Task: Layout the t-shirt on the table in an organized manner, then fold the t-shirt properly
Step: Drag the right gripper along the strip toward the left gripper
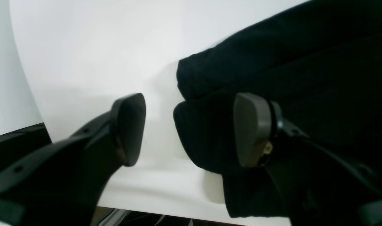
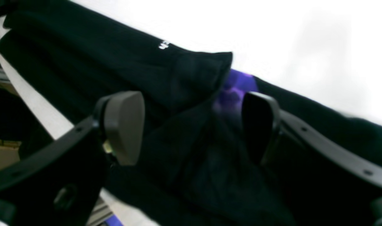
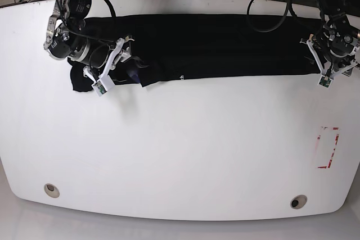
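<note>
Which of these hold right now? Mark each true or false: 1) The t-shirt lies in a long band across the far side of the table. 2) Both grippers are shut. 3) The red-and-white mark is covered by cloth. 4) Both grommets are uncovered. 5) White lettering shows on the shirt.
1) True: the t-shirt stretches as a long band across the far part of the table.
2) False: the left gripper and the right gripper both stand open.
3) False: the red-and-white mark lies bare, apart from the shirt.
4) True: the left grommet and the right grommet both show.
5) True: white lettering shows.
</note>
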Motion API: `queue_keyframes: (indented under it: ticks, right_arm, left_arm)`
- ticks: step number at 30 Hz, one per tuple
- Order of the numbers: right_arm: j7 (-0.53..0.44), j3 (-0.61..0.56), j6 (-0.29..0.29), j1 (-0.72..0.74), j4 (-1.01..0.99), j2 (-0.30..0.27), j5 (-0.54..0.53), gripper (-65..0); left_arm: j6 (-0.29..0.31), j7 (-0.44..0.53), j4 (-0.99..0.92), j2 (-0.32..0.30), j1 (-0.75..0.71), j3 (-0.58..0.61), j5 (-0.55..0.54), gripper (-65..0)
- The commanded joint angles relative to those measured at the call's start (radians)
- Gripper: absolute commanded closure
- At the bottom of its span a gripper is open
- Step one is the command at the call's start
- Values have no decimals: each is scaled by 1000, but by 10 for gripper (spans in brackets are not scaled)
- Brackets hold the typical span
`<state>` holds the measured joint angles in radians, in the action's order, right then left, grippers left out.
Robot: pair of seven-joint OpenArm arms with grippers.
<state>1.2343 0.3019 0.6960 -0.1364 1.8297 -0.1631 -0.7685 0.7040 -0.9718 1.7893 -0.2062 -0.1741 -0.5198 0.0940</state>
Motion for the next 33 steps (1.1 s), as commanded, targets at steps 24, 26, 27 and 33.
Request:
queue_keyframes:
  ticks: [24,26,27,33]
  right_arm:
    - [-18,-2,2,94,-98,113,77,-136]
    - [-18,-2,2,94,-98,115,77,-130]
    - [-18,-2,2,93,-98,115,77,-132]
    - [-18,-2,2,91,-97,115,77,-62]
  left_arm:
    - [-6,14,16,-14,8,-4,-3,-397]
    - [-6,14,16,-14,8,-4,-3,-397]
    - [-6,14,16,-14,8,-4,-3,-397]
    - [-6,14,16,-14,9,-4,-3,-397]
